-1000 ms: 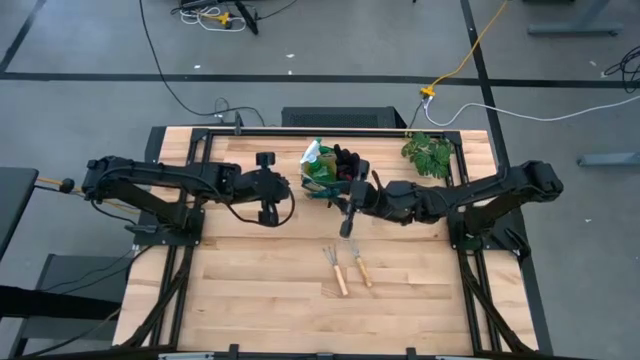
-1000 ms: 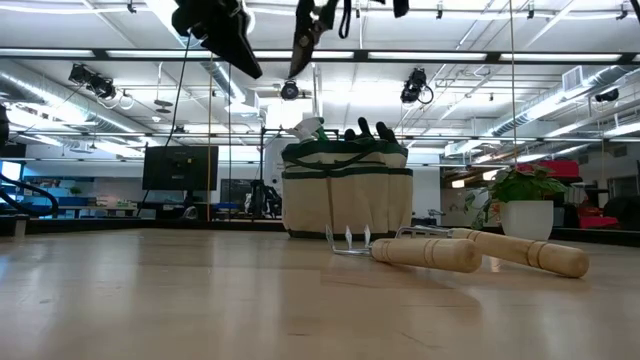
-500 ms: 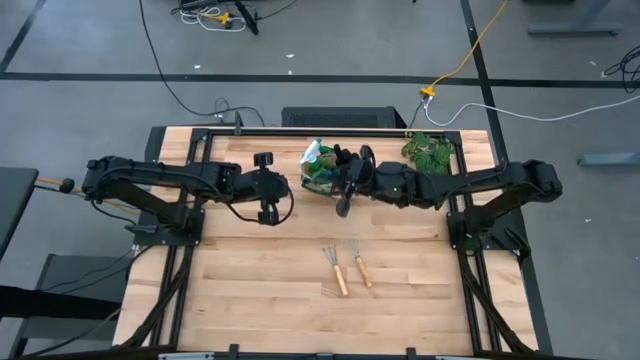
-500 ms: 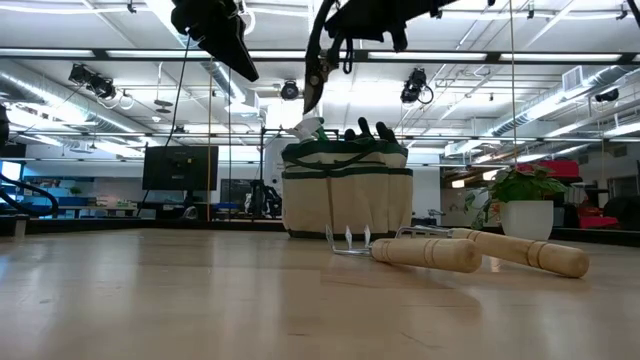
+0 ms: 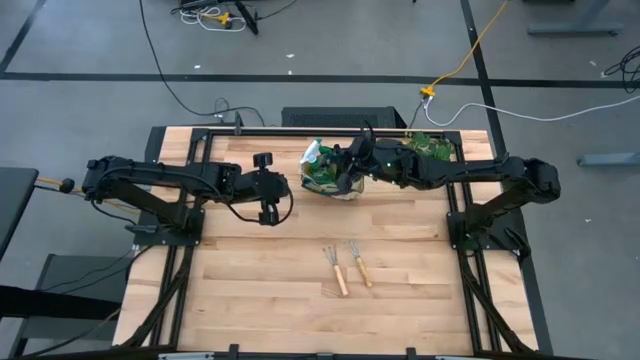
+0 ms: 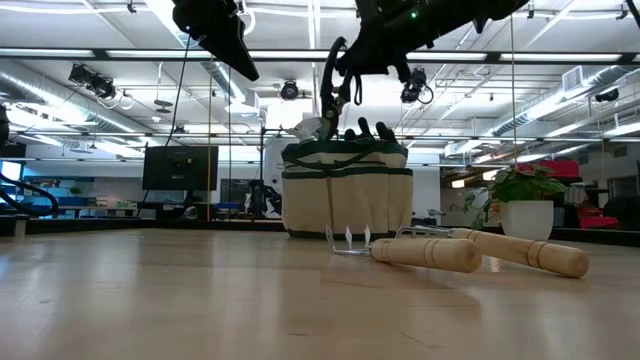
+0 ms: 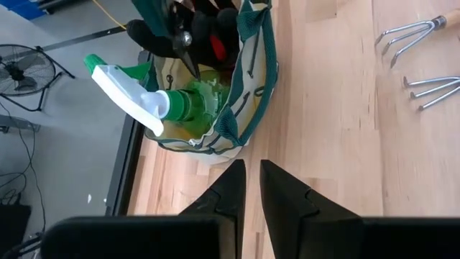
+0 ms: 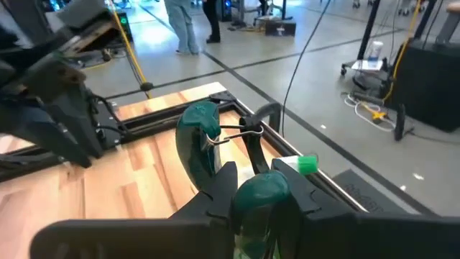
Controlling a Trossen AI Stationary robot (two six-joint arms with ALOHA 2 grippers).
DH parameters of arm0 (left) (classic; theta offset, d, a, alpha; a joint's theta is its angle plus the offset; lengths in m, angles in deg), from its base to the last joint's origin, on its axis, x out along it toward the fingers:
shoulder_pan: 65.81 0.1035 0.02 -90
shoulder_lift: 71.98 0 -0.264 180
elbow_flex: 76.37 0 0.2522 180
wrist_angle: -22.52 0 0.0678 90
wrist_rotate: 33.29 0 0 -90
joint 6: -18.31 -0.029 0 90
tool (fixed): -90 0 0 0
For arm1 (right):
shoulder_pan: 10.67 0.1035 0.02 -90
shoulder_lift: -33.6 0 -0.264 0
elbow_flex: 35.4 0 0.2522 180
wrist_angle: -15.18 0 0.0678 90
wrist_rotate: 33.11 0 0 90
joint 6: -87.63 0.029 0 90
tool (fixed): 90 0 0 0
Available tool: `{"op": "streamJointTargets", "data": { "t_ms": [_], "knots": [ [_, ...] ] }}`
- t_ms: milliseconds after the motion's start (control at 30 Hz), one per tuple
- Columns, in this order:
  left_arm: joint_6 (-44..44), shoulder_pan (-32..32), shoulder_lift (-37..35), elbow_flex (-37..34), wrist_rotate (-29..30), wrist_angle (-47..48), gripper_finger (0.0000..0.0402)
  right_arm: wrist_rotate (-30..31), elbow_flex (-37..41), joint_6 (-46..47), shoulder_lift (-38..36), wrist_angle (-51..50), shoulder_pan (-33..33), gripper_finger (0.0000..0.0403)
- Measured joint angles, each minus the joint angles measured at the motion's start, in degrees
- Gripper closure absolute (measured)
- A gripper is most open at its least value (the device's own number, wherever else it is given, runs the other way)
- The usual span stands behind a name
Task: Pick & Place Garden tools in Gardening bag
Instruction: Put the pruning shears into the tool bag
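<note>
The beige gardening bag with green trim point(image 5: 325, 178) stands at the table's far middle; it also shows in the low view point(image 6: 347, 195). The green spray bottle point(image 7: 147, 101) and the gloves point(image 6: 370, 130) stick out of its top. My right gripper point(image 5: 352, 168) is over the bag, shut on the pruning shears point(image 6: 335, 85), whose blades point(image 7: 185, 50) point down into the bag's mouth. Two wooden-handled mini rakes point(image 5: 337, 268) point(image 5: 358, 263) lie flat on the table nearer the front. My left gripper point(image 5: 268, 190) hangs shut and empty, left of the bag. My right gripper pinches one green handle of the shears point(image 8: 259, 191) between its two fingers. The other handle point(image 8: 198, 140) curves free beyond the spring. The arm comes from the table's right, over the bag. The shears hang blades down, clear of the table, tip at the bag's mouth.
A potted leafy plant point(image 6: 525, 200) stands at the table's far right, partly under my right arm in the high view point(image 5: 430, 145). Bare wooden table lies to the front and left of the rakes.
My right gripper has carried the shears toward the table's far edge and down, from the table's middle to above the bag. The shears have turned blades down and their tip now reaches the bag's mouth.
</note>
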Motion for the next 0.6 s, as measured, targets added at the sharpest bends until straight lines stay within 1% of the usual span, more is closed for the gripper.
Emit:
{"op": "streamJointTargets", "data": {
  "t_ms": [133,267,600],
  "knots": [
    [0.0,0.0,0.0,0.0,0.0,-0.3,0.0353,-2.9,0.0,1.3,0.0,-0.1,-1.7,0.0351],
    [0.0,0.0,0.0,0.0,0.0,-0.4,0.0353,-4.4,0.0,2.3,0.0,-1.7,-3.3,0.0351],
    [0.0,0.0,0.0,0.0,0.0,-0.9,0.0353,-5.8,0.0,3.8,0.0,-2.8,-4.5,0.0351]
  ]
}}
